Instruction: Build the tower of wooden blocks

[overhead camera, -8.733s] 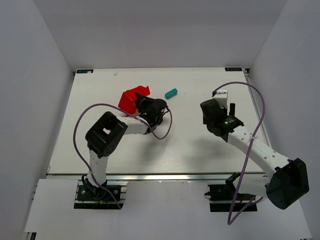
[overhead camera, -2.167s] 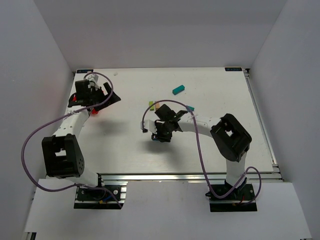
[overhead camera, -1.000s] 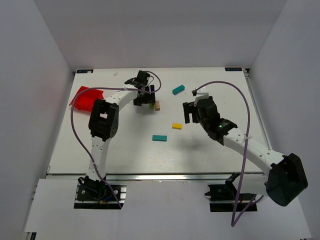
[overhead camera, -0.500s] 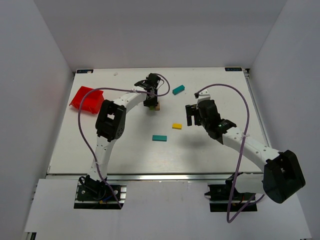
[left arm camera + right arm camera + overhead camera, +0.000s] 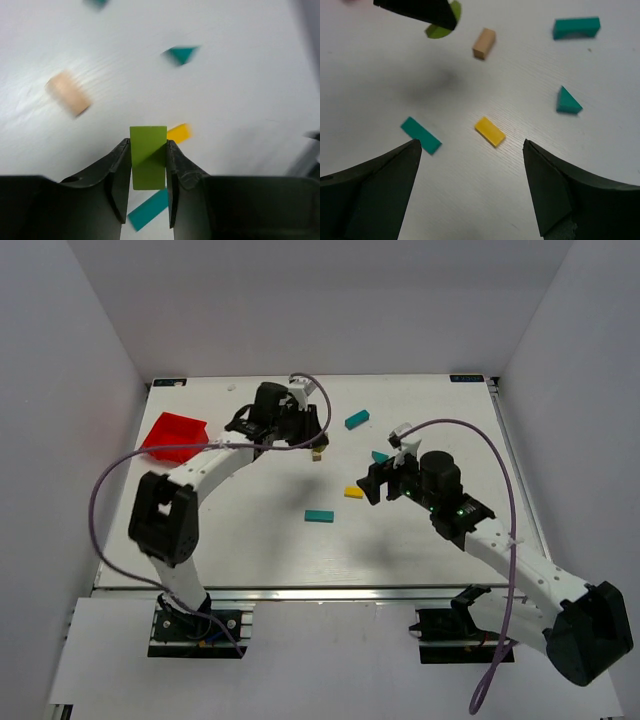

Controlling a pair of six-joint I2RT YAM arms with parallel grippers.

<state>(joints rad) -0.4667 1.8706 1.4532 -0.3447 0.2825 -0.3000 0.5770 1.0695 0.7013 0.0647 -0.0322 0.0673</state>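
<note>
No wood block tower shows; the blocks lie apart on the white table. My left gripper (image 5: 148, 143) is shut on a lime green block (image 5: 148, 165) and holds it above the table; from above, this gripper (image 5: 312, 436) hangs beside a tan block (image 5: 316, 454). My right gripper (image 5: 471, 145) is open and hovers over a yellow block (image 5: 490, 131). A flat teal block (image 5: 421, 135) lies to the left of the yellow one. Farther back are a teal triangle (image 5: 567, 101) and a teal arch block (image 5: 576, 27).
A red bin (image 5: 172, 435) sits at the table's far left. The right gripper (image 5: 378, 478) is right of centre, close to the teal triangle (image 5: 380, 456) and the yellow block (image 5: 354, 492). White walls close in the table on three sides.
The left gripper shut on the green block next to the tan block and lifted it. The right gripper shifted left and nearer, over the yellow block.
</note>
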